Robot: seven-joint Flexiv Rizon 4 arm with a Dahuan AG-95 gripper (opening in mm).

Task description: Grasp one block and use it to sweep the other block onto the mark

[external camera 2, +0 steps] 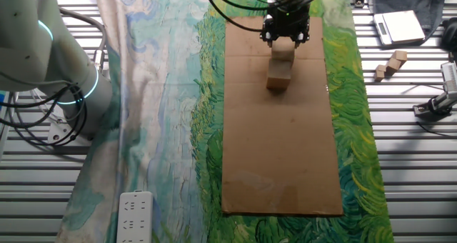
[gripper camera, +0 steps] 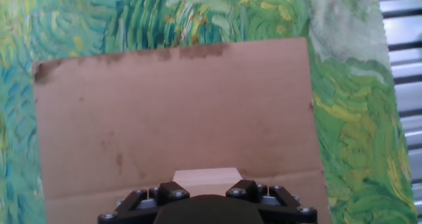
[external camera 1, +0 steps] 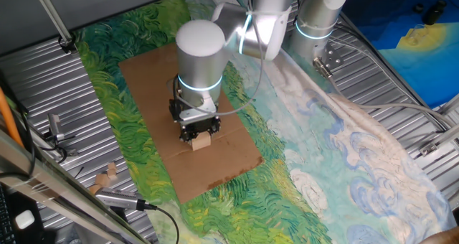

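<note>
Two pale wooden cubes lie on the brown cardboard sheet. My gripper stands upright over the far end of the sheet, shut on one block. The other block lies right against it on the side towards the sheet's middle. In one fixed view the gripper hides most of this and only one block shows in front of the fingers. In the hand view a pale block face shows between the jaws of the gripper. I cannot make out the mark in any view.
The cardboard lies on a green and blue painted cloth. Spare wooden pieces and a scale sit on the metal table beside it. A power strip lies at the near edge. The arm's base stands at the left.
</note>
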